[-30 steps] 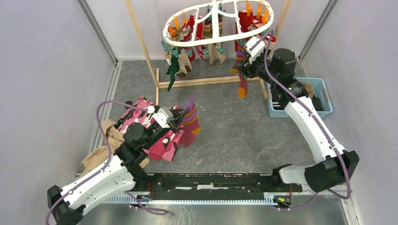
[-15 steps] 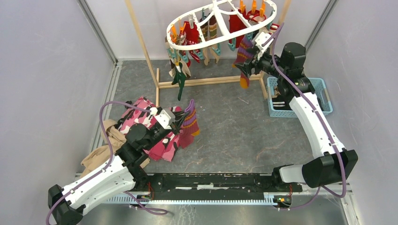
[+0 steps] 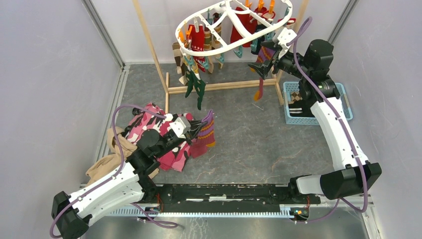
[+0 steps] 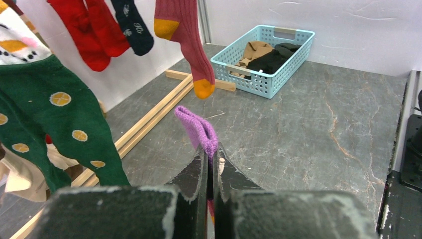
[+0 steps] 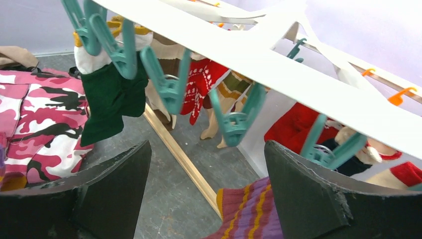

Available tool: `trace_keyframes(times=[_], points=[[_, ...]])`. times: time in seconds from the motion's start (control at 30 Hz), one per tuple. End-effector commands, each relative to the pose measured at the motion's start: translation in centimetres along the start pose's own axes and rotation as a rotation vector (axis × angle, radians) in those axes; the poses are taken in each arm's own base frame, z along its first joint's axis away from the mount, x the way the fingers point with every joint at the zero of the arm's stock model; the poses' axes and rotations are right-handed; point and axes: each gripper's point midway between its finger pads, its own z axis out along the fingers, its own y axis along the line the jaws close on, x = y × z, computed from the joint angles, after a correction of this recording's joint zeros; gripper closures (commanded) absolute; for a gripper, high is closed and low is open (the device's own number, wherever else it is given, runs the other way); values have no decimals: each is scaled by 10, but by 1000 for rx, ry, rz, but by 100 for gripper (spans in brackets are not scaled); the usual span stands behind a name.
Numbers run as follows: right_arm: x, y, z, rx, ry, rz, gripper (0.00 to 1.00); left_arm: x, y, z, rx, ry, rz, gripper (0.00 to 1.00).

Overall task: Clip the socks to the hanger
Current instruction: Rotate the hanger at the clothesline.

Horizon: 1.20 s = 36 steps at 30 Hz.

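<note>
The white oval hanger [image 3: 226, 48] hangs tilted from the wooden rack, with several socks clipped under it. A dark green sock [image 3: 195, 88] dangles at its left. My right gripper [image 3: 263, 62] is open at the hanger's right end. In the right wrist view its jaws [image 5: 206, 149] stand wide apart under the white frame [image 5: 278, 69] and its teal clips [image 5: 234, 122]. A maroon striped sock [image 5: 254, 214] hangs between and below them. My left gripper [image 3: 201, 127] is shut on the purple cuff [image 4: 196, 127] of another maroon striped sock [image 3: 205, 137], low over the floor.
A pink camouflage cloth [image 3: 149, 132] and a tan cloth [image 3: 107, 159] lie by my left arm. The wooden rack's base bar [image 3: 219, 86] crosses the back. A blue basket [image 3: 344, 102] with dark and tan fabric stands at the right, behind my right arm.
My right gripper has moved up. The hanger has swung and tilted the same way, and the maroon sock rose with it. My left gripper has moved slightly right with its sock.
</note>
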Motion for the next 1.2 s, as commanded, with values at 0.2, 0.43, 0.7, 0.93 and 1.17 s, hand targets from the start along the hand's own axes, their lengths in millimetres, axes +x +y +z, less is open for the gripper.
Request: trace_keyframes(times=[0.2,0.43,0.7,0.93,1.17], points=[[-22,-12,4,-61,-127,27,10,-26,-8,6,50,-88,-22,98],[-30,-16,15,-94,-177,85,9,-26,-9,6,59,-88,-22,98],[-41,-10,13,-119,-227,140,8,-24,-10,7,63,-87,-19,98],[-46,-10,13,-116,-253,121,9,-25,-12,10,78,-91,-25,98],[-50,-16,11,-83,-247,78,12,-25,-13,10,84,-95,-30,98]])
